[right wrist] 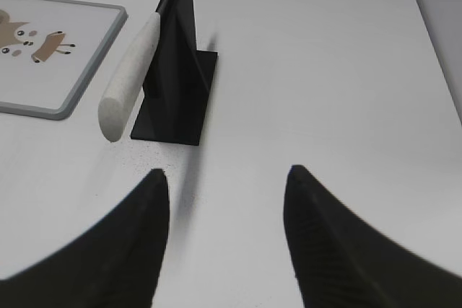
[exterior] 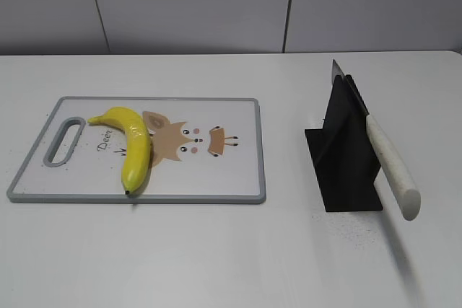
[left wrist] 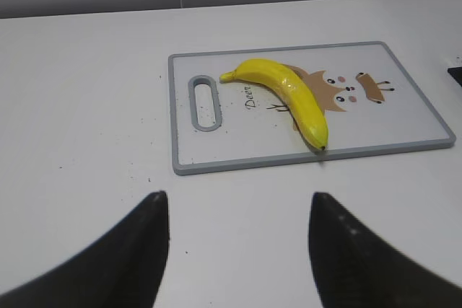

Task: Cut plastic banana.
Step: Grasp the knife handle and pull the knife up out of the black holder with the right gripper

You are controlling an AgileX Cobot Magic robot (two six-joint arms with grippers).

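Observation:
The plastic banana (exterior: 133,144), bright yellow with a dark tip, lies on the left half of a white cutting board (exterior: 224,189) with a grey rim; both show in the left wrist view, banana (left wrist: 287,94) and board (left wrist: 404,91). A knife with a white handle (exterior: 391,167) leans in a black stand (exterior: 346,156), also in the right wrist view (right wrist: 130,77). My left gripper (left wrist: 238,200) is open and empty, in front of the board. My right gripper (right wrist: 225,174) is open and empty, in front of the knife stand (right wrist: 177,84). Neither gripper shows in the exterior view.
The white table (exterior: 216,250) carries the board at left and the stand at right. A grey panelled wall (exterior: 216,5) runs behind the table. The board's corner shows in the right wrist view (right wrist: 65,70). The table's right edge (right wrist: 433,48) is well away from the stand.

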